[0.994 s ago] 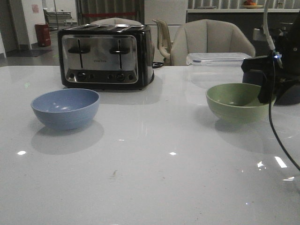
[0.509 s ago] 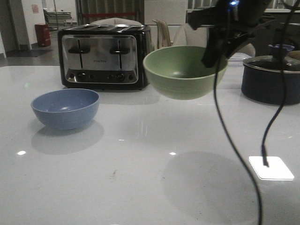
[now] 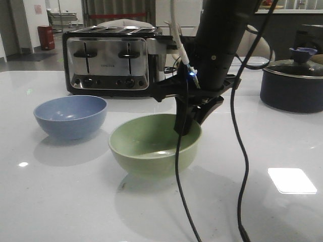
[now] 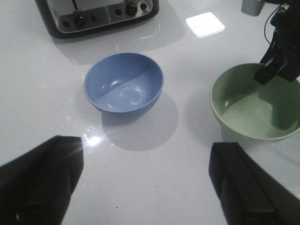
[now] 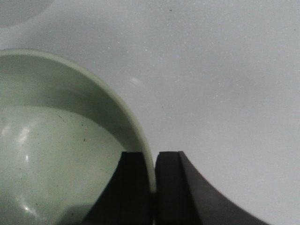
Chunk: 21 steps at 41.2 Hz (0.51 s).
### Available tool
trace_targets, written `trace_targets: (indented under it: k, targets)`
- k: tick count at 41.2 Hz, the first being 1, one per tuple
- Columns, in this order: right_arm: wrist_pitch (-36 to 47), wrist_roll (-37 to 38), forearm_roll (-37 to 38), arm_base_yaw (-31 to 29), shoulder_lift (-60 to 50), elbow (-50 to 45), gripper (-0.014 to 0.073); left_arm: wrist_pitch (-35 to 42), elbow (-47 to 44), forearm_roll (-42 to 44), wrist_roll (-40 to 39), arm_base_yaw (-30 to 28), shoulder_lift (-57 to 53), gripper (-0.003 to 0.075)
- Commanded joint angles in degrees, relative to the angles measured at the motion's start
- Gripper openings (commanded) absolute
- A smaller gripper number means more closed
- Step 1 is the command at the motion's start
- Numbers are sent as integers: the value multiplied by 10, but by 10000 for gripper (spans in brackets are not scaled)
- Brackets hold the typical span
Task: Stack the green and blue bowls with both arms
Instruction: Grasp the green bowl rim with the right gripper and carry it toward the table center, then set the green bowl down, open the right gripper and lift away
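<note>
Pinching the green bowl's point(image 3: 154, 146) rim, the right tool point(image 5: 154, 187) has it on the surface point(image 3: 75, 201) beside the blue bowl point(image 3: 70, 116). Left tool point(image 4: 140, 187) gapes wide, empty. Stacking isn't done; neither bowl is nested yet.

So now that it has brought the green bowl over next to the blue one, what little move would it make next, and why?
Probably let go. The right gripper is shut on the rim of the pale green round bowl, which sits low on the white table beside the dusty blue round bowl, not in it. The left gripper hangs open, holding nothing.
</note>
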<state>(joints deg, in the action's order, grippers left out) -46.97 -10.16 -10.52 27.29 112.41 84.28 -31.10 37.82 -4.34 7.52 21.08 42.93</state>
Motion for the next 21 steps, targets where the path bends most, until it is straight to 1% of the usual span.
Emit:
trace_targets:
  k: [1,4,6,8,16,21]
  targets:
    - [10,-7,-7,-1,-27,18,240,46,16,-5,-1,5,0,602]
    - [13,-7,-7,-1,-30,18,358,46,16,-5,-1,5,0,602]
    - [18,-7,-7,-1,-36,20,416,46,16,-5,-1,5,0,602]
    - [23,-7,-7,-1,-46,21,445,46,16,-5,-1,5,0,602]
    - [31,-7,-9,7,-138,8,444,46,16,-5,-1,5,0,602]
    - [47,-25,-3,30,-222,-38,444,46,16,-5,-1,5,0,602]
